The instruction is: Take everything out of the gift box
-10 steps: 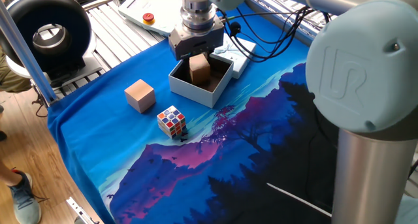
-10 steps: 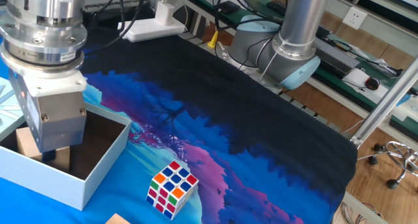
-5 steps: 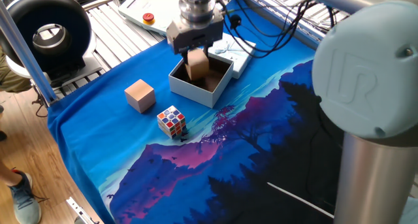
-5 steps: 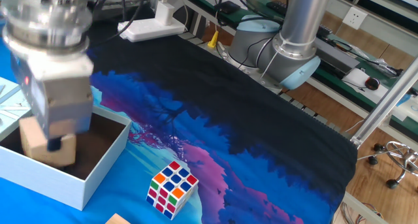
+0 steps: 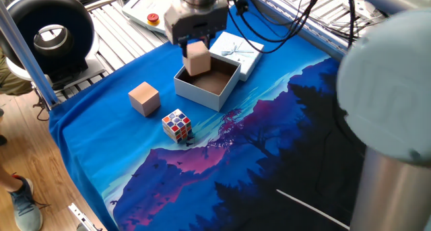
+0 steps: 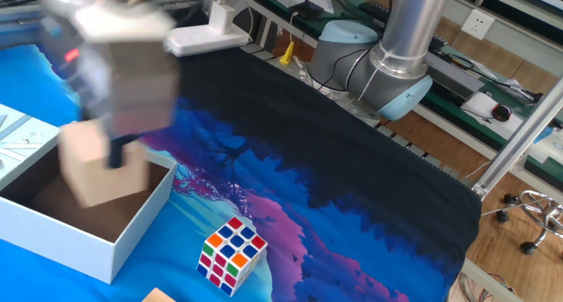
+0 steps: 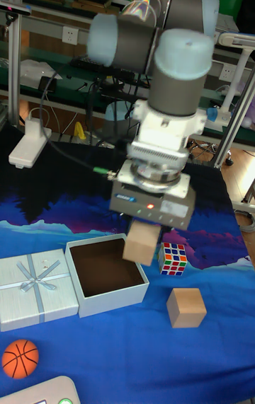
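Note:
My gripper [image 5: 196, 50] is shut on the plain brownish-tan wooden cube [image 5: 198, 60] and holds it in the air above the gift box [image 5: 197, 93]. In the tall fixed view the wooden cube [image 7: 141, 242] hangs over the right rim of the gift box [image 7: 113, 298], whose dark brown inside shows nothing in it. The puzzle cube [image 5: 177, 124] with coloured squares lies on the blue cloth in front of the box, outside it. In the other fixed view the wooden cube [image 6: 95, 166] is blurred, above the gift box wall [image 6: 84, 240].
A paler tan cube [image 5: 144, 98] sits on the cloth left of the box. The flat pale-blue lid with a bow [image 5: 235, 52] lies behind the box. A small orange ball [image 7: 20, 359] rests near the lid. The robot's base [image 6: 378, 64] stands at the cloth's far side.
The gripper has risen out of the gift box with the wooden cube in it and shifted a little toward the box's edge. The other cubes have not moved.

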Controlling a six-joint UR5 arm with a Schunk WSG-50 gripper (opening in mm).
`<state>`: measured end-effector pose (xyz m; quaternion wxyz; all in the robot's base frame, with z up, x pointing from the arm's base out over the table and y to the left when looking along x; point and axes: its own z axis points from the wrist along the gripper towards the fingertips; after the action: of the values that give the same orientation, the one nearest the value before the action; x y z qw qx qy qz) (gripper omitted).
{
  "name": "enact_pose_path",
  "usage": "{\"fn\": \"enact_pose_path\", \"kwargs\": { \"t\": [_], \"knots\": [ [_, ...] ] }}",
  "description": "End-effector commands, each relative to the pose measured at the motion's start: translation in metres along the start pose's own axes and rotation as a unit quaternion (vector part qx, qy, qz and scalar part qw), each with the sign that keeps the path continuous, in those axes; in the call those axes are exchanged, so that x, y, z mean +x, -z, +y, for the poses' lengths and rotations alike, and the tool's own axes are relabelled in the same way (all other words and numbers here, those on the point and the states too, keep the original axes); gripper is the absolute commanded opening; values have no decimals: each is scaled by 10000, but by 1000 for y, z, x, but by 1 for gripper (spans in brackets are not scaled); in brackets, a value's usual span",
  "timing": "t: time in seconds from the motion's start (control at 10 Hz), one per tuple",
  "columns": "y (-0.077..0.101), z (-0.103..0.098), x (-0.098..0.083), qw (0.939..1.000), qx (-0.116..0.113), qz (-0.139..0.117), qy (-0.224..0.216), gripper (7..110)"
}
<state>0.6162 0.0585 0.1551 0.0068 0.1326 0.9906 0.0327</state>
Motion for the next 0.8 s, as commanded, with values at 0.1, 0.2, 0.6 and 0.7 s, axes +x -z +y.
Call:
{"fn": "enact_pose_path", "kwargs": {
  "t": [0.1,0.2,0.6,0.7],
  "knots": [
    [17,37,65,9996,-94,-36,-265,7],
    [8,40,83,9996,-39,-13,-295,7],
    [-37,34,128,9998,156,84,-94,7],
    [-40,35,132,9997,165,146,-57,7]
  ]
}}
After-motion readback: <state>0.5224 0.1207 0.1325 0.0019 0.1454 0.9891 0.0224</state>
